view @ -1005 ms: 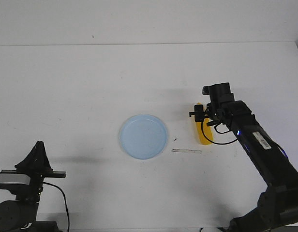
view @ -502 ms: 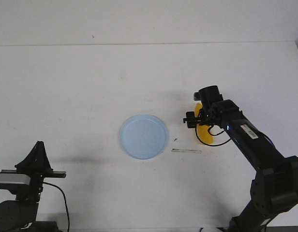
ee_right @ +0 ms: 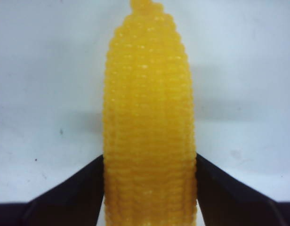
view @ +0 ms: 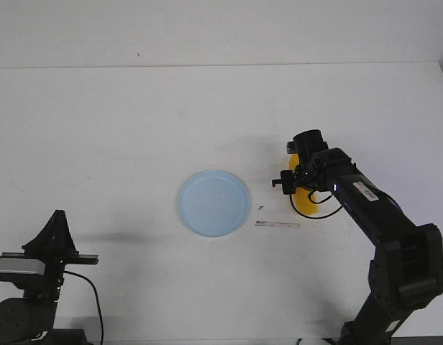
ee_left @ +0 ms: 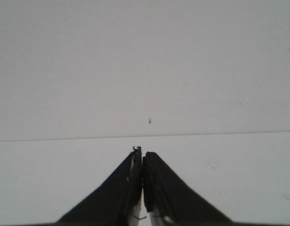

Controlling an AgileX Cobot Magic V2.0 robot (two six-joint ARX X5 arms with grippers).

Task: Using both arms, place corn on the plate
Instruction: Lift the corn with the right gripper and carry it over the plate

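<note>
On the white tabletop [view: 135, 122] a round, shallow, pale light-blue plastic plate [view: 213, 203] lay bare, a little toward six o'clock from the middle of the surface. At about three o'clock from the plate, near it but not touching, lay the bright yellow toy corn cob [view: 305, 197], its length running roughly from twelve to six o'clock. Between the two, just toward six o'clock from the gap, a thin grey strip [view: 277, 225] lay flat on the tabletop.

The black jointed right arm [view: 372, 215] reached in from the five o'clock corner and bent down over the corn, hiding most of it in the front view. The right hand [ee_right: 149, 188] stood closed around the corn [ee_right: 149, 122]: in the right wrist view one black finger [ee_right: 74, 188] pressed against each flank of the thick end, the kernelled body filling the gap and its tapered tip pointing away. Whether the corn rested on the tabletop or was just off it could not be told.

The black left arm [view: 42, 269] sat at the seven o'clock corner, well apart from the plate. The left hand [ee_left: 142, 188] had its two fingers pressed together, with nothing between them, pointing over bare tabletop.
</note>
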